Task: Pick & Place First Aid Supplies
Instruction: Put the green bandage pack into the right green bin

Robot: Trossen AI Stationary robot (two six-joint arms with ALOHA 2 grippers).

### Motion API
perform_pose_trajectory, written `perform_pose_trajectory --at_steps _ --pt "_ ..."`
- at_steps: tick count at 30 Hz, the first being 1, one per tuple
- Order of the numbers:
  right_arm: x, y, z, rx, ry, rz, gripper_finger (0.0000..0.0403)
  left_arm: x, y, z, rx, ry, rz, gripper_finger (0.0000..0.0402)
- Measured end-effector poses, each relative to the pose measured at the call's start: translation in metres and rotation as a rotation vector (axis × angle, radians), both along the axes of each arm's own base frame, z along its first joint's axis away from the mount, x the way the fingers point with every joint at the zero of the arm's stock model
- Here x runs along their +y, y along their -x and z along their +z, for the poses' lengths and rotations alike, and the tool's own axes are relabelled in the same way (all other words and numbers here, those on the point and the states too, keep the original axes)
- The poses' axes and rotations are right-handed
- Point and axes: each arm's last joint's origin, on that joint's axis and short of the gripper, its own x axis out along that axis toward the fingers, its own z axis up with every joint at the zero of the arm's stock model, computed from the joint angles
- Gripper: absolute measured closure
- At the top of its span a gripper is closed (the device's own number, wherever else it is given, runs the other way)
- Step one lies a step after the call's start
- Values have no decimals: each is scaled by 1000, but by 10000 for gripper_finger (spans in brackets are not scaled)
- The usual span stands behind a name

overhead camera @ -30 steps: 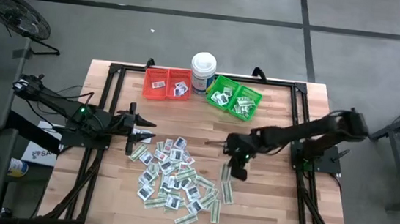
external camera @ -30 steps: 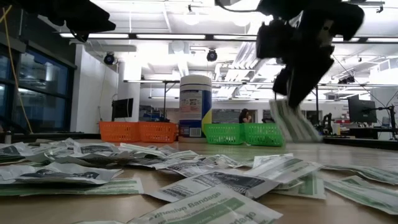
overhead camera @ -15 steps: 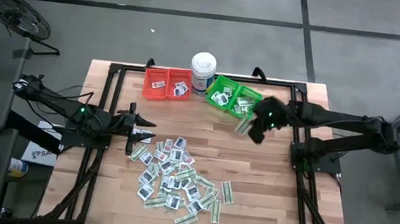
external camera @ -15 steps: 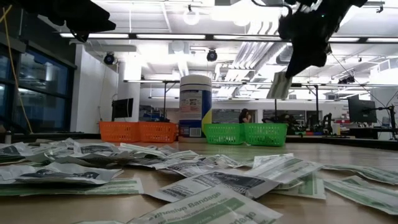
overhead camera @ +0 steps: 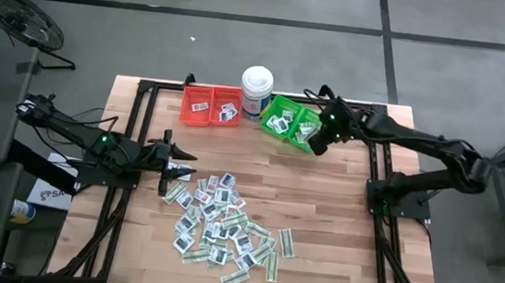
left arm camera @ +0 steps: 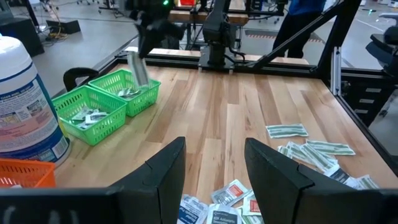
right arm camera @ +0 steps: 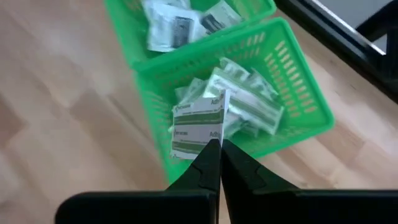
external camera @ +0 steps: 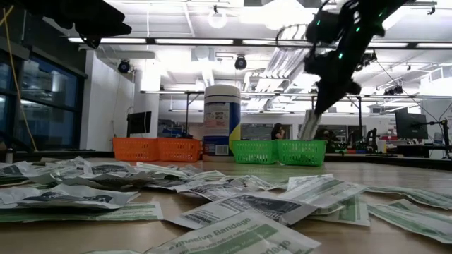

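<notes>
The first aid supplies (overhead camera: 222,224) lie as a loose pile of square white packets and green-and-white strips on the wooden table, also in the low view (external camera: 233,204). My right gripper (overhead camera: 316,140) is over the green bin (overhead camera: 294,122), shut on one green-and-white strip (right arm camera: 199,127). This strip also shows in the low view (external camera: 309,125) and the left wrist view (left arm camera: 138,67). My left gripper (overhead camera: 183,163) waits open at the pile's left side (left arm camera: 214,168). My right gripper pinches the green-and-white strip between its two fingers at one end (right arm camera: 210,138). It comes from above, slanting toward the table's far edge. The strip is lifted clear and hangs below the fingers (external camera: 326,95), over the right compartment of the green bin (right arm camera: 298,93), where other strips lie.
A red bin (overhead camera: 211,105) holding a few square packets stands left of the tall white tub (overhead camera: 256,90) at the far edge. The green bin's left compartment (right arm camera: 180,25) also holds packets. Bare wood (overhead camera: 329,214) lies between pile and bins. Black frame rails border the table.
My right gripper has risen from the pile's right side and swung toward the table's far edge, carrying the strip clear of the table until it hangs over the green bin. It has stayed shut on the strip. The pile and my left arm have kept still.
</notes>
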Motion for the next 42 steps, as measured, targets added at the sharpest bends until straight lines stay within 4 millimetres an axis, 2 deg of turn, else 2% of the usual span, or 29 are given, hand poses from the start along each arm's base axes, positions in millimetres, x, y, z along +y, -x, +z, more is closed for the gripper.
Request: perform_pose_trajectory --at_steps 11,17,21,28,33,37,42 --pt "-50 -5 -47 74 -88 49 403 0 0 0 -3 26 4 239" --pt "-63 -5 -57 69 -77 19 401 0 0 0 -5 47 9 239" --pt "-69 -6 -52 17 -72 20 372 0 0 0 -5 48 9 239" --pt "-78 -4 -41 -7 -93 -10 271 0 0 0 -4 47 11 239" --pt "-78 -2 -26 26 -103 10 217 0 0 0 -3 46 11 239" --pt "-66 -1 -6 8 -140 121 201 0 0 0 -3 46 11 239" --pt "-34 0 14 -55 -184 291 199 0 0 0 -3 41 15 239"
